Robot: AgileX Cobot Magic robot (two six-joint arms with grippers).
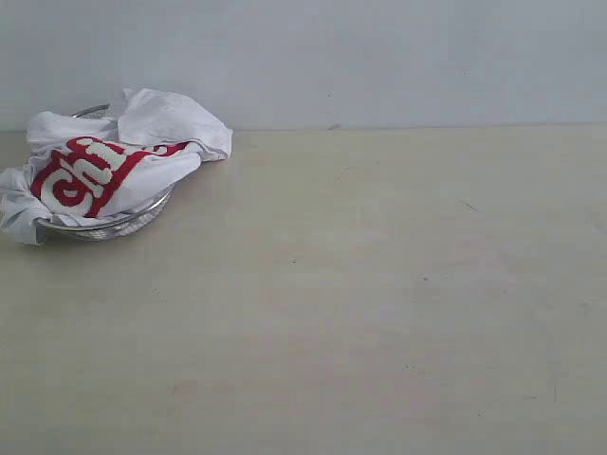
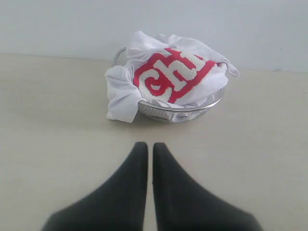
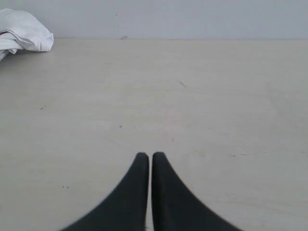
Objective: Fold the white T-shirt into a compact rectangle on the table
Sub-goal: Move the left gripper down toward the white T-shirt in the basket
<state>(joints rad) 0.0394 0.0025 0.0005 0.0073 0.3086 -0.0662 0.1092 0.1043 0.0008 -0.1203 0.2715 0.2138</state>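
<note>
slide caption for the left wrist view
Shut left pincer facing the white T-shirt bunched in a wire-mesh bowl

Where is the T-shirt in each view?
Exterior: T-shirt far left, heaped in the mesh bowl.
Left wrist: T-shirt in the bowl, straight beyond the shut end effector.
Right wrist: only a T-shirt fold, cut by the frame edge.
Shared landmark: the seam where table meets wall.

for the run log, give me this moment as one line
fold: not started | white T-shirt: crumpled in mesh bowl | left gripper: shut, empty, facing bowl | right gripper: shut, empty, over table
</note>
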